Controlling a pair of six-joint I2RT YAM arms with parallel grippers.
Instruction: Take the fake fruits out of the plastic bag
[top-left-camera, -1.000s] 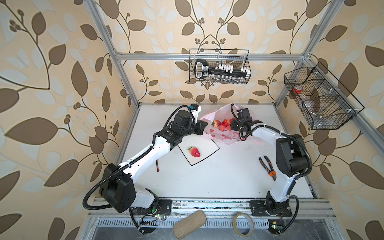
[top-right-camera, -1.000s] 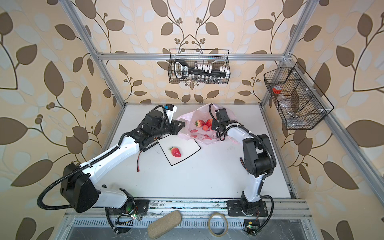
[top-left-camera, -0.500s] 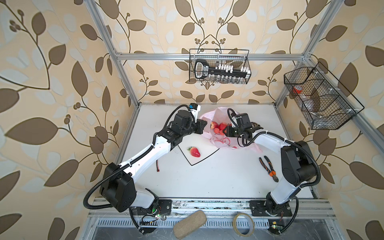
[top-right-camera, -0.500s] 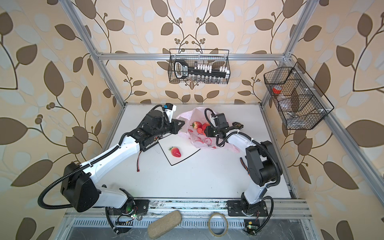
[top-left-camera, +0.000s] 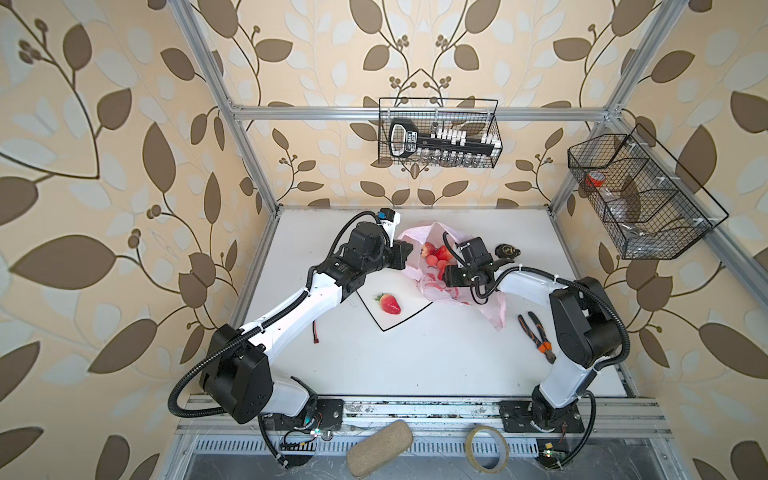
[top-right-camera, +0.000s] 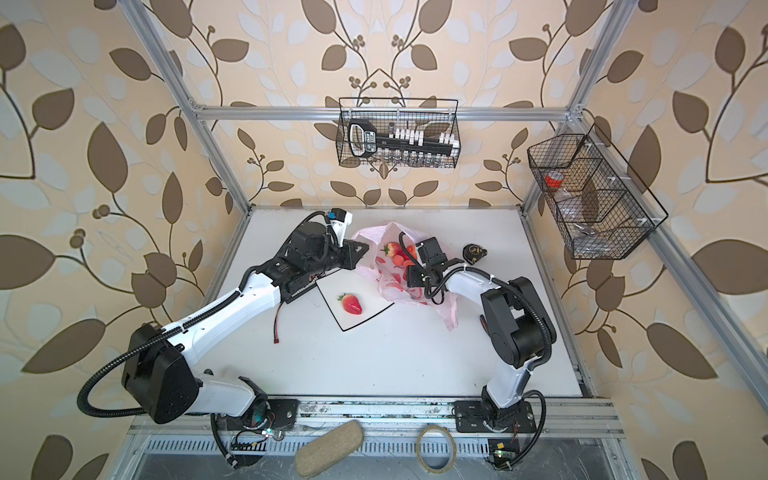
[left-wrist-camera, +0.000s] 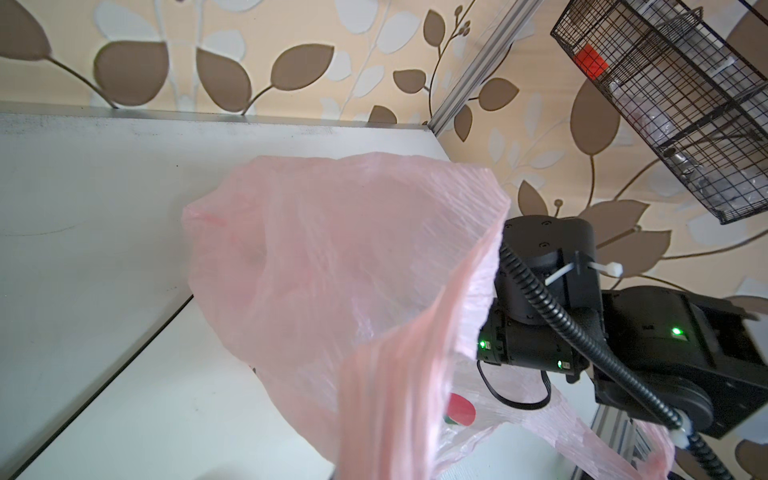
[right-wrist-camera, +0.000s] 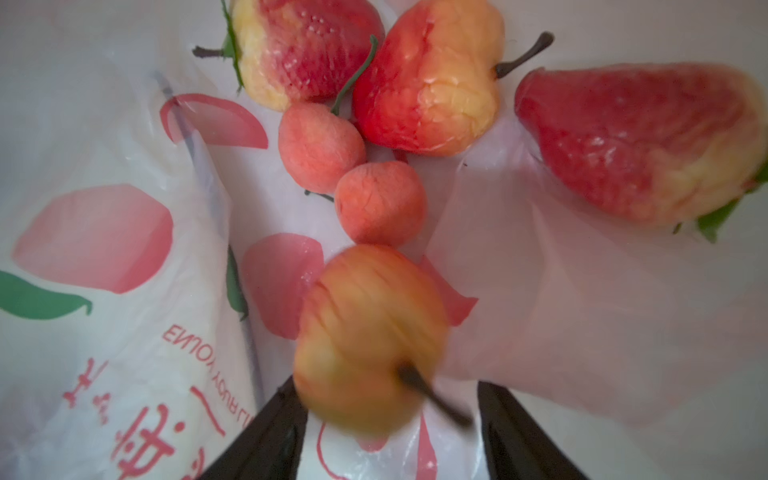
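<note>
The pink plastic bag (top-left-camera: 436, 291) (top-right-camera: 390, 286) lies open at the table's back middle. My left gripper (top-left-camera: 405, 255) is shut on its rim and holds the film (left-wrist-camera: 353, 270) up; the film hides the fingers in the left wrist view. My right gripper (top-left-camera: 446, 275) (right-wrist-camera: 386, 432) is inside the bag mouth, its jaws wide apart. Between them is a blurred yellow-red fake fruit (right-wrist-camera: 370, 336) with a dark stem. Beyond it lie two small cherries (right-wrist-camera: 320, 145), two strawberries and another yellow-red fruit. One strawberry (top-left-camera: 389, 304) rests on the white plate (top-left-camera: 411, 316).
Orange-handled pliers (top-left-camera: 536, 336) lie by the right arm's base. A black tape measure (top-left-camera: 507, 250) sits to the right of the bag. A thin red cable (top-left-camera: 316, 330) lies left of the plate. Wire baskets (top-left-camera: 438, 137) (top-left-camera: 640, 199) hang on the back and right walls.
My right gripper has moved toward its base, slightly left and down into the bag mouth, and its jaws have opened wider, with a fruit blurred between them. The bag has shifted with it. The left arm has stayed put.
</note>
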